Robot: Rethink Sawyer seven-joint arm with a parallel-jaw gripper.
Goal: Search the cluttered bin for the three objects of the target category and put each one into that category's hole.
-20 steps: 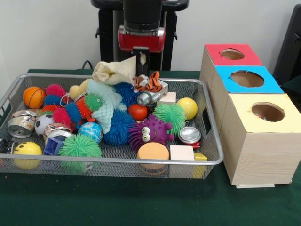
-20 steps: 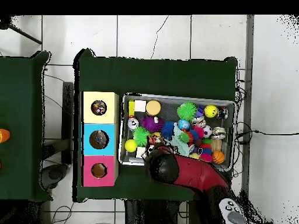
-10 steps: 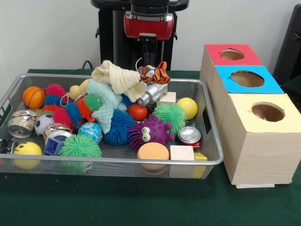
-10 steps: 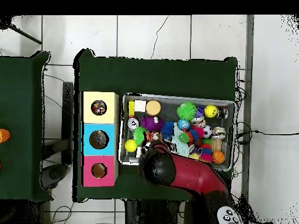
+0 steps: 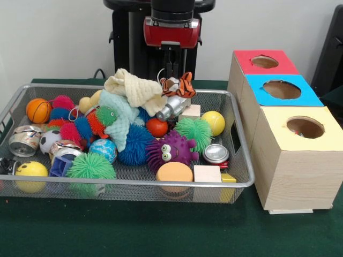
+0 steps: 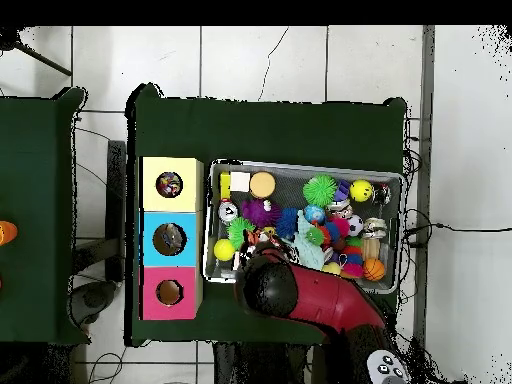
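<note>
A wire-mesh bin (image 5: pixel 161 183) holds a jumble of balls, spiky toys, cans, blocks and cloths. My gripper (image 5: pixel 172 75) hangs over the bin's far side, shut on a small orange-striped tiger plush (image 5: pixel 180 85) that is lifted clear of the pile. To the right stand three wooden boxes with holes: a red-topped box (image 5: pixel 244 61), a blue-topped box (image 5: pixel 257 96) and a yellow-topped box (image 5: pixel 300 145). In the overhead view the arm's wrist (image 6: pixel 270 287) covers the gripper over the bin's edge.
Just under the tiger lie a cream cloth (image 5: pixel 134 88), a silver can (image 5: pixel 172 108) and a wooden block (image 5: pixel 190 112). A purple monster toy (image 5: pixel 170 150) and a green spiky ball (image 5: pixel 194 131) sit mid-bin. The box row (image 6: pixel 170 240) lies left of the bin in the overhead view.
The gripper has risen with the tiger plush, which has come up out of the pile. The cream cloth has dropped back onto the heap.
</note>
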